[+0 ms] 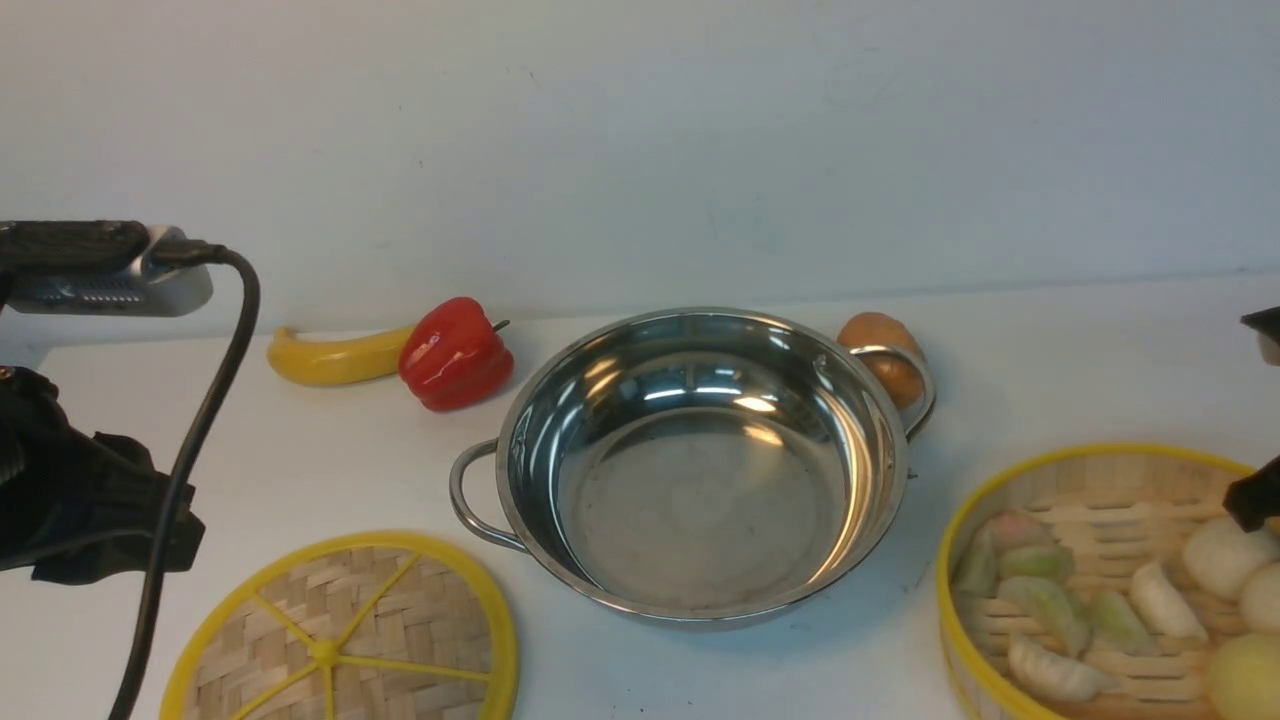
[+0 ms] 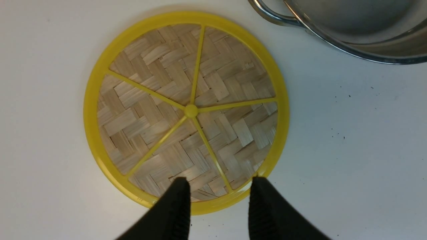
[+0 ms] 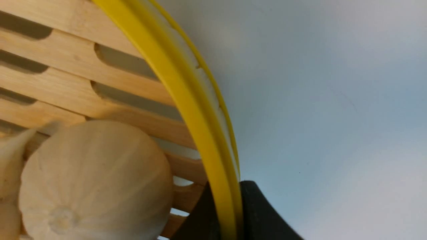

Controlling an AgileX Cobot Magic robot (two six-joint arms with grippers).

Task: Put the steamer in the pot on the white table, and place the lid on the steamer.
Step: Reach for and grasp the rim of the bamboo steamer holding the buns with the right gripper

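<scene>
- While the right gripper point(image 3: 228, 195) clamps the yellow rim and wall of the filled steamer point(image 3: 186, 100), one finger inside and one outside, the white table point(image 1: 800, 670) spreads beneath the cookware, meeting a pale wall point(image 1: 640, 150) behind.
- A shiny stainless-steel pot point(image 1: 700, 500), its looped handles set on opposite sides, stands empty near the middle of the table, between the lid and the steamer.
- The steamer, a round bamboo basket with a slatted floor, is at the right side of the table, apart from the pot; dumplings point(image 1: 1060, 670), pale round buns point(image 1: 1228, 558) and a yellow bun point(image 1: 1245, 675) sit inside it.
- The lid point(image 1: 325, 652), woven bamboo with five yellow spokes meeting at a hub, lies flat on the left, in front of the pot and apart from it.
- Jaws parted and holding nothing, the left gripper point(image 2: 220, 181) hovers above the lid's edge.
- A yellow banana point(image 1: 340, 358) rests at the rear left, its end against a glossy red pepper point(image 1: 456, 354).
- Brownish-orange round food point(image 1: 880, 335) sits behind the pot's right handle, partly hidden by it.
</scene>
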